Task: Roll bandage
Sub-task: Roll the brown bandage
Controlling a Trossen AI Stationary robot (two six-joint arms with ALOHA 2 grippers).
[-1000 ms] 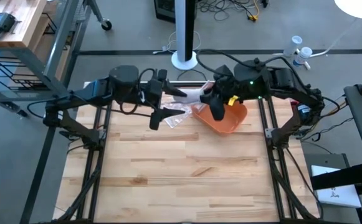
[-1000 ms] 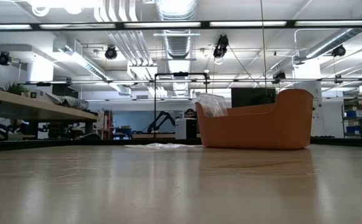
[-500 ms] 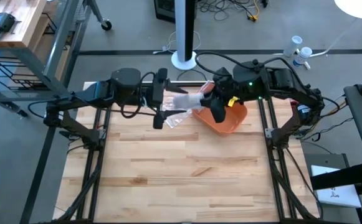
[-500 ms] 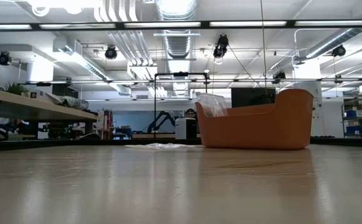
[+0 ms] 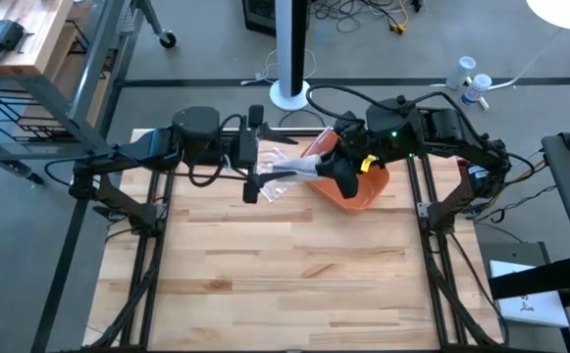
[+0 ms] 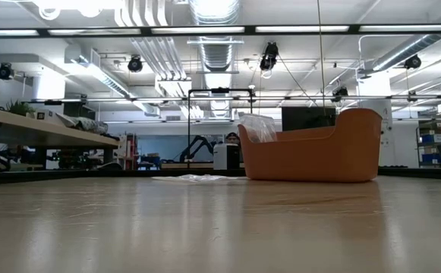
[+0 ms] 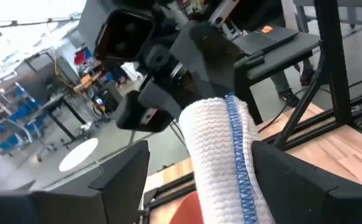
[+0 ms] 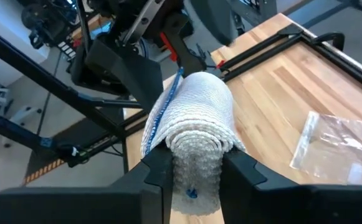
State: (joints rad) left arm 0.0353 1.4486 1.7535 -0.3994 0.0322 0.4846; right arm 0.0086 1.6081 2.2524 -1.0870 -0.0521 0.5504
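Both grippers have stayed about as far apart since the earlier high view, where the left gripper (image 5: 256, 182) hung apart from the orange basket (image 5: 363, 191) and held nothing visible. It meets the right gripper (image 5: 329, 167) just beside the basket's left rim, and a pale bandage roll (image 5: 289, 171) spans the short gap between them, held above the table (image 5: 285, 275).

From the right wrist view, the right gripper's fingers (image 8: 159, 171) are closed on the near end of the bandage roll (image 8: 196, 121); the white woven cloth with a blue stitched edge is already wound into a thick cylinder. From the left wrist view, the same roll (image 7: 224, 155) stands between the left gripper's two fingers (image 7: 128, 177), but a gap shows on its left side, so I judge this gripper is open around the roll and not yet pressing it.

A clear plastic bag (image 5: 277, 188) lies on the table just left of the basket, under the roll. In the low view, the basket (image 6: 311, 148) stands on the far part of the table with some plastic sticking out over its left rim.

For the task this probably means a handover or a two-handed hold: the roll looks nearly wound, and the left gripper seems about to take the free end.
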